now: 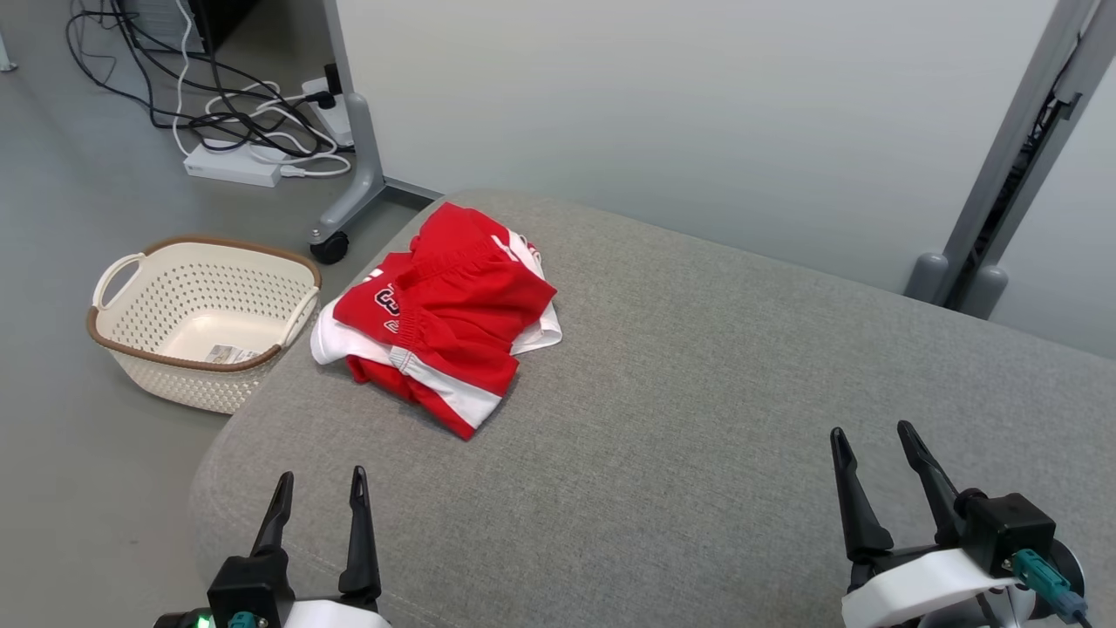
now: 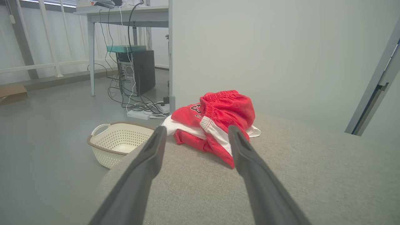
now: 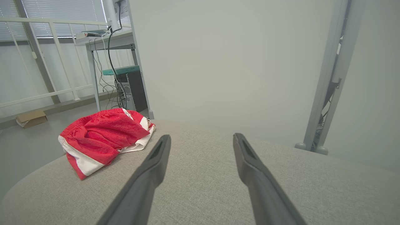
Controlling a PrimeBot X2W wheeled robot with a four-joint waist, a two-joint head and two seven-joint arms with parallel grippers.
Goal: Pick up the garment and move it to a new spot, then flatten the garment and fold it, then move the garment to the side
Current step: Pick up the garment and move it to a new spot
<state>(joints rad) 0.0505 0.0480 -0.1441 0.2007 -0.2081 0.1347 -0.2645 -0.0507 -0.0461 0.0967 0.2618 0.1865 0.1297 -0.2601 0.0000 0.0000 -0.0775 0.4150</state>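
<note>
Garment [image 1: 445,323] is a crumpled heap of red-and-white shorts at the far left corner of the grey cushion [image 1: 697,392], just to the right of the basket [image 1: 209,388] on the floor. Soft, light and floppy; it will likely sag and unfold when lifted. Best hold is probably the elastic waistband or a bunched top fold. Left gripper [image 1: 322,475] sits at the near left edge, jaws spread wide, holding nothing and well short of the cloth. Right gripper [image 1: 871,431] is near the near right edge, also spread wide, empty, well apart from the garment.
</note>
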